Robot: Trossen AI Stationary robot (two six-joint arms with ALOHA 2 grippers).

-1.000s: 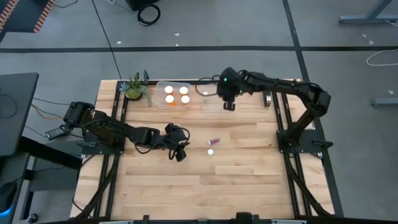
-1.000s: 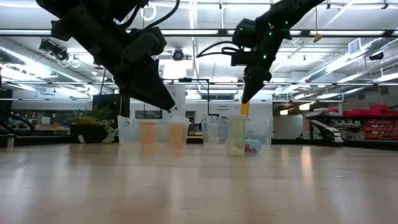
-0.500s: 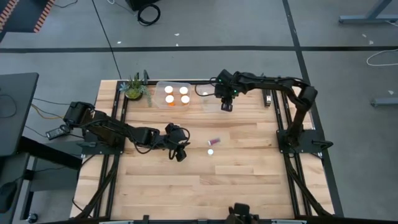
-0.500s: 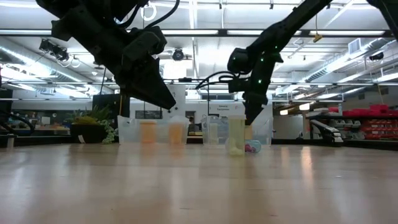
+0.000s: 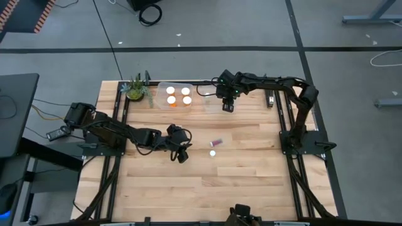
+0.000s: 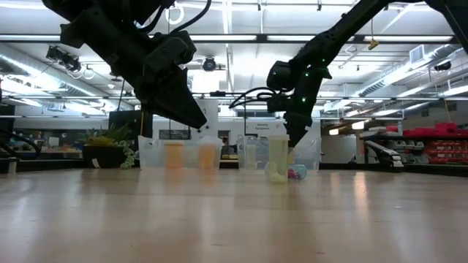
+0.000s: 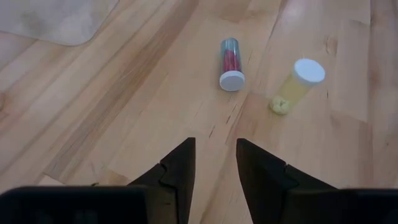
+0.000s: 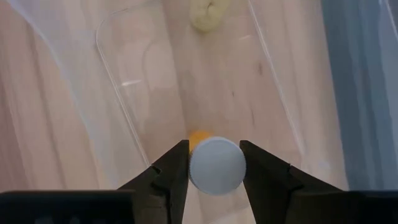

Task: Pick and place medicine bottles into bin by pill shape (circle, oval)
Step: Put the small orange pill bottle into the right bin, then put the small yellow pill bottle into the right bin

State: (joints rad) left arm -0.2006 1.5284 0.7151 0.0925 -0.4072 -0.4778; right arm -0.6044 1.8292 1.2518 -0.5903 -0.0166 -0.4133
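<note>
Overhead, strip lights line the room; on the wooden table (image 5: 251, 169), the right pincer (image 8: 214, 163) grips a white-capped bottle (image 8: 216, 165) (left (image 7: 214, 163) empty).

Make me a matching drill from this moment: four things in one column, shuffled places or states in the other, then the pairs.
1. potted plant
2. red-pill bottle
3. yellow-pill bottle
4. right hand

A. lying on its side, mid-table
B. over the clear bin at the far edge, white-capped bottle between its fingers
C. far left corner of the table
D. standing upright, mid-table

Pairs: 1-C, 2-A, 3-D, 4-B
</note>
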